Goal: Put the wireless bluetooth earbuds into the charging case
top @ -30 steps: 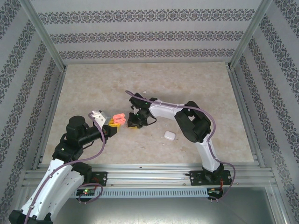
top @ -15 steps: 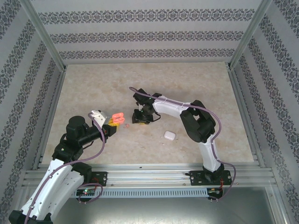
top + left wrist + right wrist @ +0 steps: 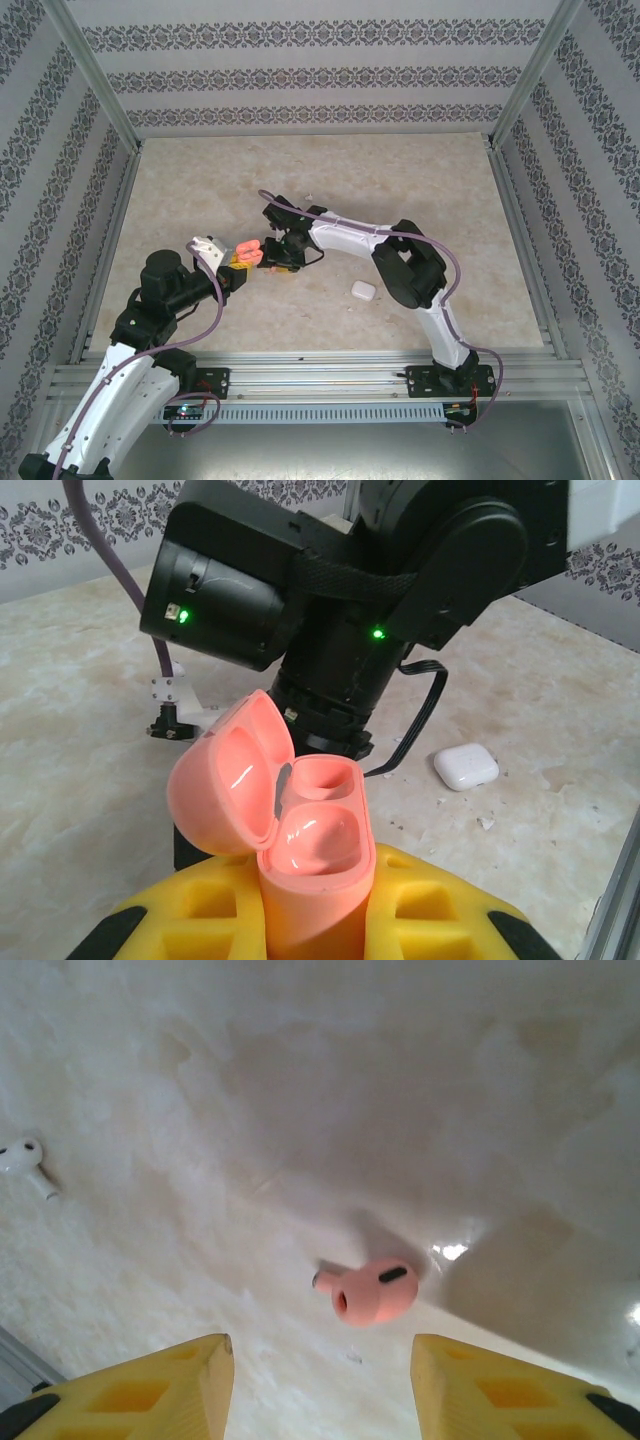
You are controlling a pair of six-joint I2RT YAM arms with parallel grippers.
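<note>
Black-and-white arms (image 3: 345,237), purple cables (image 3: 82,500), yellow pincer pads (image 3: 150,1385), perhaps foam.

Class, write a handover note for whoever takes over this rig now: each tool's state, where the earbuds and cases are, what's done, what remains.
Left tool: shut on the pink case, lid open, both wells empty.
Right tool: open, over a pink earbud lying loose on the table.
White earbud and closed white case: on the table.
Done: pink case held open. Left: pick up and seat the earbuds; none is in yet.
</note>
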